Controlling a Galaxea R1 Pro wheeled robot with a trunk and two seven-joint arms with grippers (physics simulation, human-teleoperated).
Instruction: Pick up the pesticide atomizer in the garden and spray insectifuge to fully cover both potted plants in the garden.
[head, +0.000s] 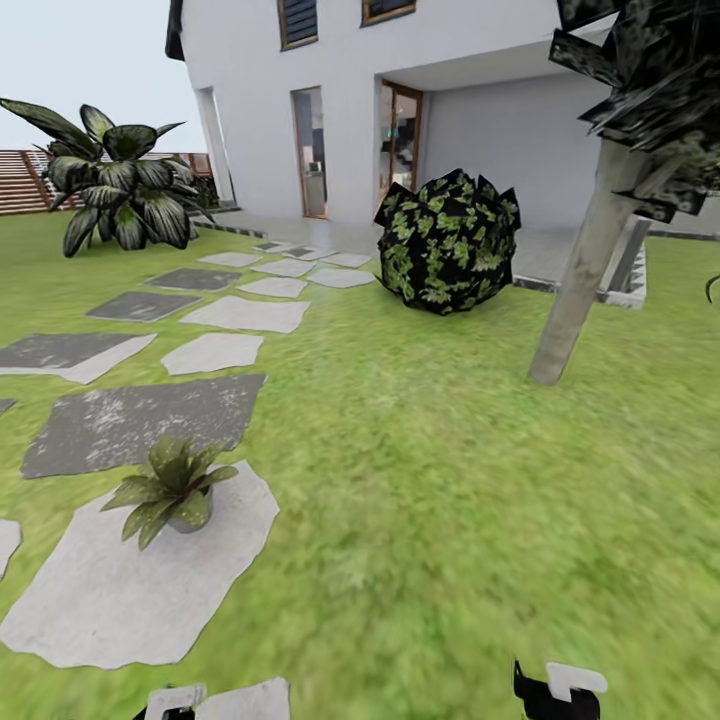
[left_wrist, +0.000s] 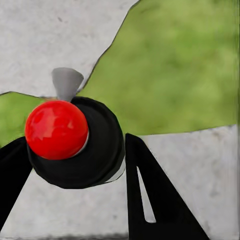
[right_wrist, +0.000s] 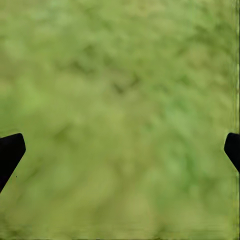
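A: Where's the atomizer (left_wrist: 75, 142)?

B: In the left gripper (left_wrist: 75, 165). The left wrist view shows its black round body with a red ball top and a grey nozzle cone, the two black jaws closed against it on either side, above pale paver and grass.

A: And the right gripper (right_wrist: 120, 150)?

B: Its jaws stand wide apart with nothing between them, just lawn (right_wrist: 120, 100) beyond.

A: The plants?

B: One potted plant (head: 170, 487) sits at about ten o'clock in the head view, on a light stone paver (head: 110, 600), a small rosette in a pale pot. Nothing stands between it and the robot.

A: What else is around?

B: More grey pavers (head: 140, 420) run toward the white house (head: 400, 90) at twelve. A round dark bush (head: 448, 240) stands near one o'clock, a leaning pale trunk (head: 585, 270) near two, a big broad-leaved plant (head: 120, 185) at eleven, with a slatted fence (head: 25, 180) behind it.

A: Any writing?

B: None legible.
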